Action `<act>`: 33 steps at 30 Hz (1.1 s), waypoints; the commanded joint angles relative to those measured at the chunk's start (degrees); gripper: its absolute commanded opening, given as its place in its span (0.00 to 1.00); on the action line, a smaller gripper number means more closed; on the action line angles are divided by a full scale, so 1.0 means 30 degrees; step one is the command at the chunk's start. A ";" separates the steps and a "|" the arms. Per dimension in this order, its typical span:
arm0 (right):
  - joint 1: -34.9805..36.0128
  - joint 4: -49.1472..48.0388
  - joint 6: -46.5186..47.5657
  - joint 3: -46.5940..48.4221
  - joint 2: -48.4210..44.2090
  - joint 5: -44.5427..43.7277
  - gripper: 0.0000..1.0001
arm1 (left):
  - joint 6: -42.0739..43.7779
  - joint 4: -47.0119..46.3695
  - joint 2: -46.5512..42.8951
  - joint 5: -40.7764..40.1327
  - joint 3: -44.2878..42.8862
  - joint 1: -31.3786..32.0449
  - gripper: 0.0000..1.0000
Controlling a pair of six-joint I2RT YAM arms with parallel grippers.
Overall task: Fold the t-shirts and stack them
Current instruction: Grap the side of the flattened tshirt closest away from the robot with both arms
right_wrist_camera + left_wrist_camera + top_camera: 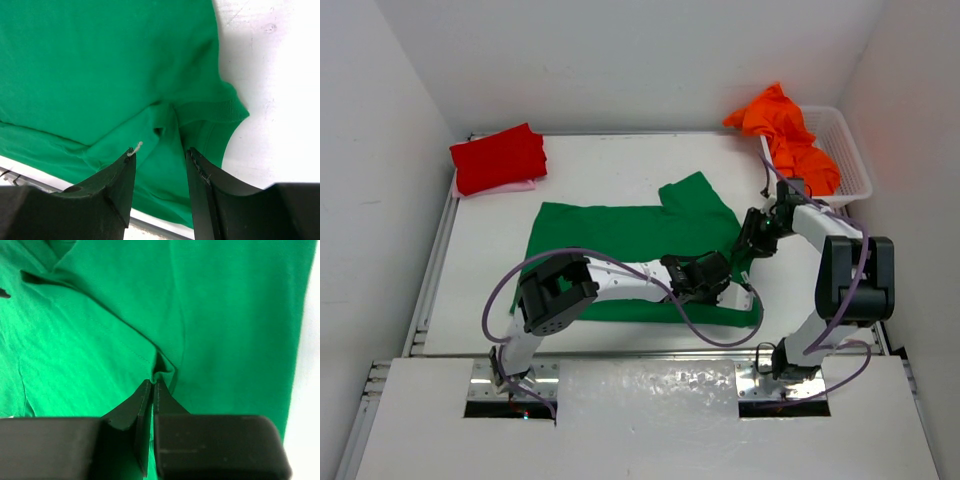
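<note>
A green t-shirt (620, 232) lies spread across the middle of the table. My left gripper (713, 277) rests on its right part and is shut on a small pucker of the green cloth (161, 371), pinched at the fingertips (153, 382). Just to the right, my right gripper (753, 240) hovers open over the shirt's right edge, its jaws apart over a ribbed hem (210, 111) without closing on it. At the back left a folded red t-shirt (498, 157) lies on a light pink one (515, 186). An orange t-shirt (788, 135) hangs out of the basket.
A white mesh basket (847, 150) stands at the back right corner against the wall. Bare white table (270, 75) shows just right of the green shirt. Walls close in on the left, back and right.
</note>
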State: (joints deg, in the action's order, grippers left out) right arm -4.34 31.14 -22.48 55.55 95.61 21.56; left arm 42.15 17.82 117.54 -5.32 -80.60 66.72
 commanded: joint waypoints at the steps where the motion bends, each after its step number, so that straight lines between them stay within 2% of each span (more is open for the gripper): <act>1: 0.0099 -0.0565 0.0081 -0.0118 -0.0904 0.0371 0.43 | -0.0105 -0.1020 0.0050 -0.0365 0.0000 0.0144 0.00; 5: 0.0099 -0.0418 0.0169 -0.0177 -0.1313 0.0196 0.43 | -0.1010 -0.0961 -0.0096 -0.0599 0.0118 -0.0090 0.00; 15: 0.0069 -0.0300 0.0462 -0.0879 -0.2515 -0.0654 0.41 | -0.5523 -0.0873 -0.0975 0.0659 -0.0207 -0.3632 0.00; 24: 0.0098 -0.0242 0.0930 -0.1056 -0.2750 -0.0537 0.41 | -0.7339 -0.1283 -0.1210 0.0866 0.0908 -0.4251 0.00; 30: 0.0069 -0.0154 0.1106 -0.0967 -0.2720 -0.0595 0.41 | -0.7517 -0.1431 -0.1151 0.0046 0.0851 -0.4398 0.00; 33: 0.0098 -0.0124 0.1106 -0.0968 -0.2692 -0.0712 0.41 | -0.7663 -0.1137 -0.1151 -0.0421 0.0617 -0.4398 0.10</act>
State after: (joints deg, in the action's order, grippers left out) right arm -4.36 31.14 -20.45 52.07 89.41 19.92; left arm 20.69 15.35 116.97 -5.19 -77.87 53.89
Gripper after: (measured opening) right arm 0.414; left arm 0.081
